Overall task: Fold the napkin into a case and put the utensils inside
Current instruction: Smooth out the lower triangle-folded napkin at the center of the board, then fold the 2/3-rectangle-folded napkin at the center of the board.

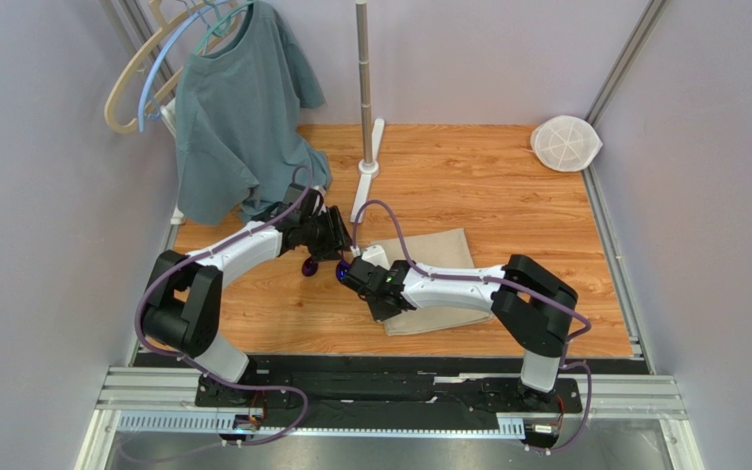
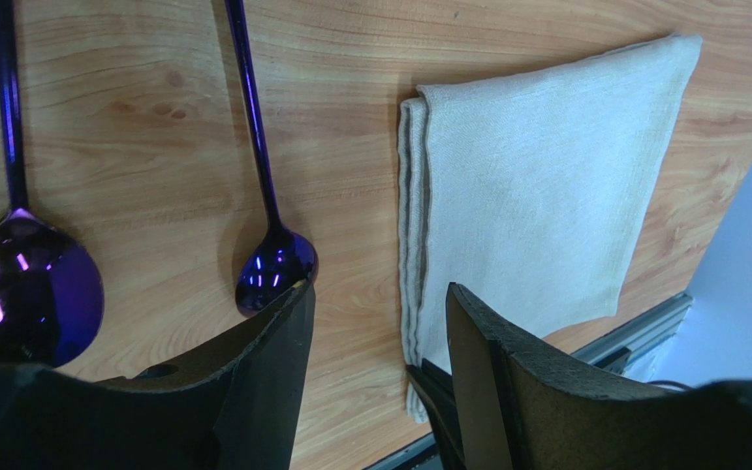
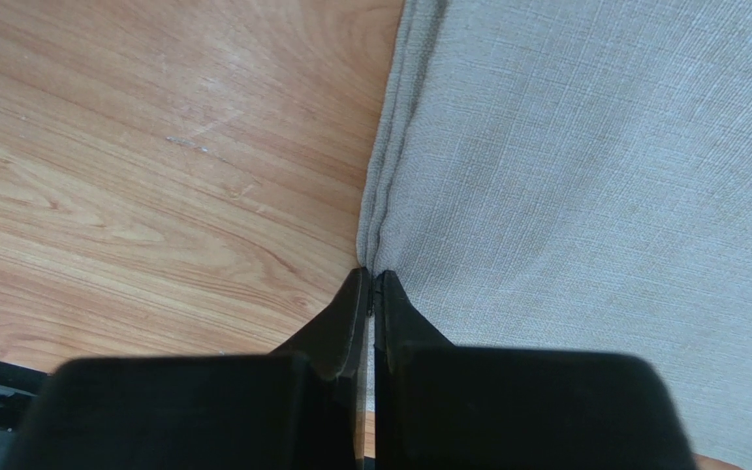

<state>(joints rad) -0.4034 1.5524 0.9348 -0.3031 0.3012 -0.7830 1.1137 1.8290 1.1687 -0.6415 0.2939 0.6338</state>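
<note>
While nipping the napkin (image 3: 596, 196) edge between closed right gripper (image 3: 372, 282) tips, peel up only the top layer, then lower the left gripper (image 2: 380, 294), spread and empty, onto the napkin's open left edge.

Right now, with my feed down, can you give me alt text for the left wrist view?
The left gripper hangs open over a wooden table, its dark fingers framing the near corner of the folded beige napkin. Left of the napkin lie two shiny purple spoons, apart, bowls toward the camera.
</note>
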